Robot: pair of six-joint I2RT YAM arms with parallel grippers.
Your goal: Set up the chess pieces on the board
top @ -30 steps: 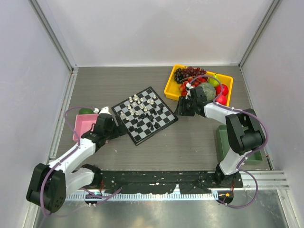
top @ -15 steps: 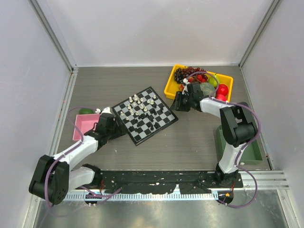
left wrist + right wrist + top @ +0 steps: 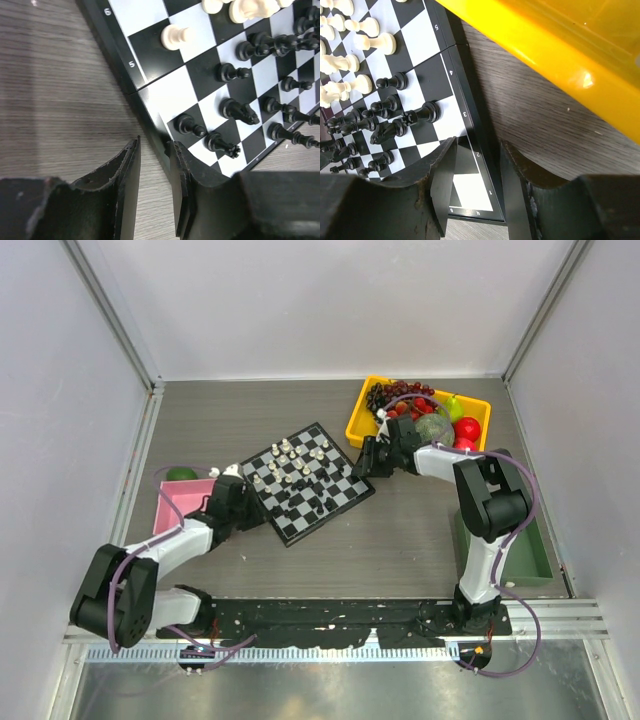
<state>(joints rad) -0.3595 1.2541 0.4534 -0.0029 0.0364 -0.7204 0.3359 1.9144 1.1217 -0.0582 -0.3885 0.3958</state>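
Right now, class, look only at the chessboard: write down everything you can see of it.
The board is small, flat and square, with black and white checks, a dark border bearing white numbers and a seam across its middle. It lies diagonally on the grey wood-grain table, between the pink tray and the yellow bin. White pieces and black pieces stand on it. The left gripper straddles its near-left edge; the right gripper straddles its far-right edge.

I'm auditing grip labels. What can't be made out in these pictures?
- Top view: chess pieces too small to identify.
- Left wrist: left gripper hides the edge of the board; grip unclear.
- Right wrist: frame cuts off yellow bin; right gripper straddles the board, grip unclear.
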